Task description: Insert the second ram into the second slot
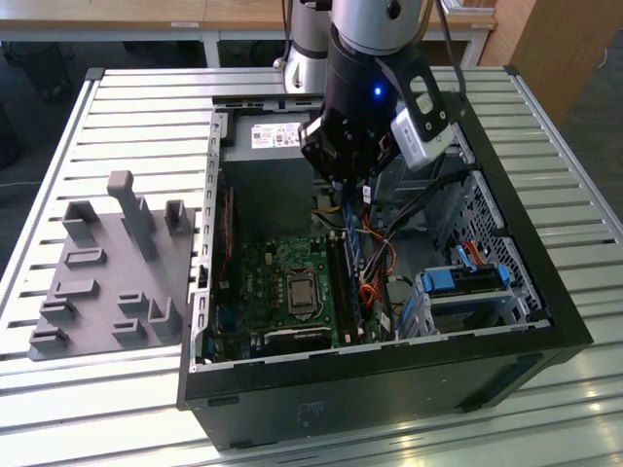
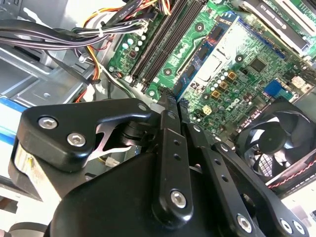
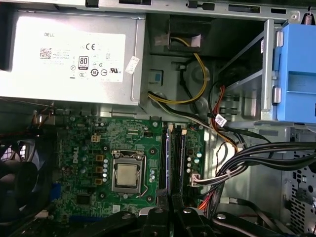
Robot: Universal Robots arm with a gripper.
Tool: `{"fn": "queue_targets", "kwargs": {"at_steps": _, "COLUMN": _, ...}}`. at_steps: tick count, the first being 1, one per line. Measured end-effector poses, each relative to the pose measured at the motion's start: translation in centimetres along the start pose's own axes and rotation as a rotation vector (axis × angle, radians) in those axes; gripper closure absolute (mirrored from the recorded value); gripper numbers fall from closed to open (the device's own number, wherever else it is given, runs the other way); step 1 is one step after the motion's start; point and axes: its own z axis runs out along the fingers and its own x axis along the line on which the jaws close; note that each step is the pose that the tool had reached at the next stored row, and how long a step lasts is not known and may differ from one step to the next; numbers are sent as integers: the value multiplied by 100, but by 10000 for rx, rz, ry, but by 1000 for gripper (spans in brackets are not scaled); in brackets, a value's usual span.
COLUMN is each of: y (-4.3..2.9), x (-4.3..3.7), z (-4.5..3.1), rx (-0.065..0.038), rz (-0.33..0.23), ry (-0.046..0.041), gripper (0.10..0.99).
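My gripper hangs inside the open computer case, a little above the motherboard's memory slots. In both wrist views the black fingers sit pressed close together, and the ram is held between them. The gripper lines up with the near end of the two long dark slots. In the exterior view a long thin blue stick, the ram, hangs over the slots, below the gripper. Which slot it is over I cannot tell. The slots run away from the fingertips.
A grey fixture plate with upright pegs lies outside the case at the exterior view's left. The power supply, the cable bundles, blue drive-bay latches, the processor socket and a fan crowd around the slots.
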Motion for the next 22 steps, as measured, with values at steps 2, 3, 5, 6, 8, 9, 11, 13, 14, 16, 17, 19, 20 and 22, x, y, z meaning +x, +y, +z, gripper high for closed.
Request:
{"fn": "queue_targets", "kwargs": {"at_steps": 2, "y": 0, "x": 0, "z": 12, "rx": 0, "rz": 0, "ry": 1, "gripper": 949}}
{"fn": "queue_targets", "kwargs": {"at_steps": 3, "y": -1, "x": 0, "z": 17, "rx": 1, "rz": 0, "ry": 0, "gripper": 949}}
{"fn": "queue_targets", "kwargs": {"at_steps": 5, "y": -1, "x": 0, "z": 26, "rx": 0, "rz": 0, "ry": 0, "gripper": 949}}
{"fn": "queue_targets", "kwargs": {"at_steps": 6, "y": -1, "x": 0, "z": 30, "rx": 0, "rz": 0, "ry": 1, "gripper": 949}}
{"fn": "queue_targets", "kwargs": {"at_steps": 8, "y": -1, "x": 0, "z": 36, "rx": 0, "rz": 0, "ry": 1, "gripper": 949}}
{"fn": "queue_targets", "kwargs": {"at_steps": 9, "y": -2, "x": 0, "z": 40, "rx": 0, "rz": 0, "ry": 0, "gripper": 949}}
{"fn": "queue_targets", "kwargs": {"at_steps": 11, "y": -2, "x": 0, "z": 46, "rx": 0, "rz": 3, "ry": 1, "gripper": 949}}
{"fn": "queue_targets", "kwargs": {"at_steps": 13, "y": -2, "x": 0, "z": 52, "rx": 1, "rz": 26, "ry": -1, "gripper": 949}}
{"fn": "queue_targets", "kwargs": {"at_steps": 14, "y": -2, "x": 0, "z": 55, "rx": 1, "rz": 39, "ry": -1, "gripper": 949}}
{"fn": "queue_targets", "kwargs": {"at_steps": 16, "y": -2, "x": 0, "z": 61, "rx": 0, "rz": 67, "ry": -2, "gripper": 949}}
{"fn": "queue_targets", "kwargs": {"at_steps": 17, "y": -3, "x": 0, "z": 64, "rx": 0, "rz": 79, "ry": -3, "gripper": 949}}
{"fn": "queue_targets", "kwargs": {"at_steps": 19, "y": -3, "x": 0, "z": 71, "rx": 0, "rz": 90, "ry": -3, "gripper": 949}}
{"fn": "queue_targets", "kwargs": {"at_steps": 20, "y": -3, "x": 0, "z": 75, "rx": 0, "rz": 93, "ry": -4, "gripper": 949}}
{"fn": "queue_targets", "kwargs": {"at_steps": 22, "y": -3, "x": 0, "z": 83, "rx": 0, "rz": 98, "ry": -3, "gripper": 949}}
